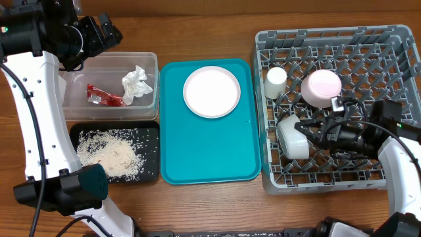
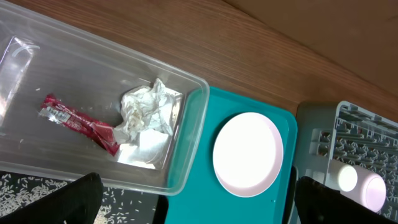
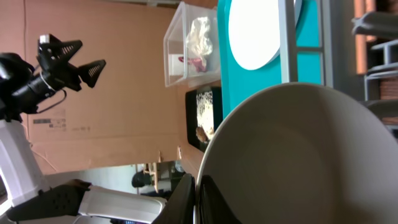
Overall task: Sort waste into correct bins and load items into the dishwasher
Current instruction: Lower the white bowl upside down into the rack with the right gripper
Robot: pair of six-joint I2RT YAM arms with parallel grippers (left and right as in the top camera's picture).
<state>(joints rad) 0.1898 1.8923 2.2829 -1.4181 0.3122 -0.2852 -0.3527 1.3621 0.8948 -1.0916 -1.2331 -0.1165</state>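
My right gripper [image 1: 308,130] is shut on the rim of a white bowl [image 1: 293,137] and holds it on its side in the grey dishwasher rack [image 1: 388,172]. The bowl fills the right wrist view [image 3: 298,155], its rim pinched between my fingers [image 3: 198,198]. A white cup [image 1: 275,81] and a pink bowl [image 1: 321,87] stand in the rack. A white plate [image 1: 211,91] lies on the teal tray [image 1: 204,158]. My left gripper [image 1: 99,31] is open and empty above the clear bin [image 1: 108,64], which holds a crumpled tissue [image 1: 136,83] and a red wrapper [image 1: 103,97].
A black tray [image 1: 150,135] with scattered rice [image 1: 108,153] sits at the front left. The left wrist view shows the clear bin [image 2: 186,162], tissue [image 2: 146,112], wrapper [image 2: 78,123], plate [image 2: 247,154] and rack corner [image 2: 348,124].
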